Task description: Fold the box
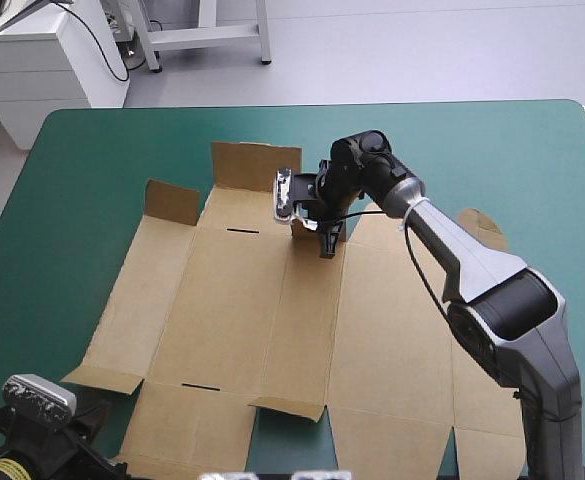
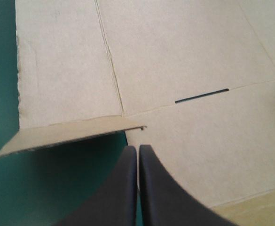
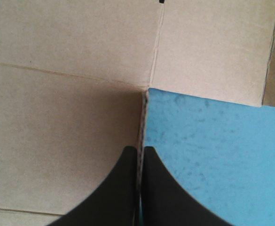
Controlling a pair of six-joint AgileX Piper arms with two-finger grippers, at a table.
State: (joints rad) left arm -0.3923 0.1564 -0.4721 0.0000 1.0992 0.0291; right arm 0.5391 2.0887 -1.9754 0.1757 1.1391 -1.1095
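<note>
Box [image 1: 272, 300]: brown cut sheet, opened out and mostly flat at mid-desk; two flaps [image 1: 255, 165] on its far side tilt up.
Desk [image 1: 92, 160]: teal-green cover, showing all round the sheet.
Right jaws: at the sheet's far edge, all but closed, pinching a board edge that stands between them.
Left jaws: closed, tips meeting, nothing held; over the cover by the sheet's near left corner.
Lifted flap [image 2: 71, 134]: just ahead of the left jaws.
Slot [image 2: 201, 95]: dark slit on a crease.
</note>
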